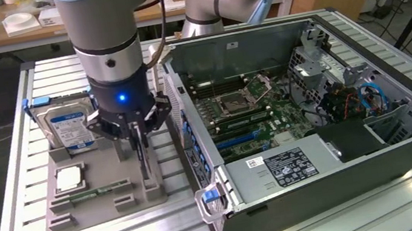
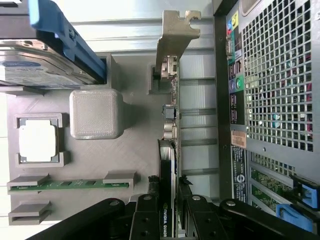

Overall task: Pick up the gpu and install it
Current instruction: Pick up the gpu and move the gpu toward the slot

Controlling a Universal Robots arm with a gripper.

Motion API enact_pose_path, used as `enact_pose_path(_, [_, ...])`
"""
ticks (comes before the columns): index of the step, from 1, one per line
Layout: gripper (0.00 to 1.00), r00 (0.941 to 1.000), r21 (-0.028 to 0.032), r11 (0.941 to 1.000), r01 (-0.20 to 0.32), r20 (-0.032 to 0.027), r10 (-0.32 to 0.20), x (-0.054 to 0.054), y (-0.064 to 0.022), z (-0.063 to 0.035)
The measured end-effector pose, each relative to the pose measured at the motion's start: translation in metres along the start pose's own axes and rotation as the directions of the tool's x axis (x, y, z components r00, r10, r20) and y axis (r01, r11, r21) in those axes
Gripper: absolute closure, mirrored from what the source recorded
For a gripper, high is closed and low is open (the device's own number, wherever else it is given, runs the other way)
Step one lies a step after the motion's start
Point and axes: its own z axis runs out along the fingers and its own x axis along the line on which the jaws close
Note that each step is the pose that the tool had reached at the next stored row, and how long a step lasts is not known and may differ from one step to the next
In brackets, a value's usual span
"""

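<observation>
The gpu [image 1: 143,159] is a thin black card standing edge-on in a slot of the grey holder tray [image 1: 98,214]. My gripper [image 1: 137,132] is directly above it, with its fingers down either side of the card's top edge. In the wrist view the gpu [image 2: 169,145] runs between the black fingers [image 2: 148,210], which press against both faces, so the gripper [image 2: 169,202] is shut on it. The card's silver bracket [image 2: 176,30] points toward the top of the wrist view. The card's lower edge still sits in the holder tray [image 2: 132,155].
The open computer case [image 1: 313,118] lies to the exterior view's right of the tray, with its motherboard and blue slots [image 1: 238,139] exposed. On the tray are a blue-labelled hard drive [image 1: 67,127], a processor [image 1: 68,178] and a green memory stick [image 1: 91,194].
</observation>
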Motion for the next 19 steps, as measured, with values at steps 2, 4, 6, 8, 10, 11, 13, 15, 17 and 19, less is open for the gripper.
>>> enact_pose_path(2, [0.74,1.0,0.0,1.0,0.0,0.0,0.0,0.0,0.0002,-0.0037])
enact_pose_path(4, [0.74,1.0,0.0,1.0,0.0,0.0,0.0,0.0,0.0003,-0.0073])
enact_pose_path(6, [0.74,1.0,0.0,1.0,0.0,0.0001,0.0,0.0,0.0005,-0.0109])
enact_pose_path(8, [0.74,1.0,0.0001,1.0,0.0,0.0,0.0,0.0,0.0006,-0.0138])
enact_pose_path(10, [0.74,1.0,0.0,1.0,0.0,0.0,0.0,0.0,0.0008,-0.0173])
enact_pose_path(11, [0.74,1.0,0.0001,1.0,0.0,0.0,0.0,0.0,0.0009,-0.0199])
enact_pose_path(13, [0.74,1.0,0.0,1.0,0.0,0.0,0.0,-0.001,0.0011,-0.0252])
enact_pose_path(15, [0.74,1.0,0.0,1.0,0.0,0.0,0.0,-0.001,0.0013,-0.0308])
enact_pose_path(17, [0.74,1.0,0.0001,1.0,0.0,0.0001,0.0,0.0,0.0015,-0.0351])
enact_pose_path(19, [0.74,1.0,0.0001,1.0,0.0,0.0001,0.0,0.0,0.0017,-0.0391])
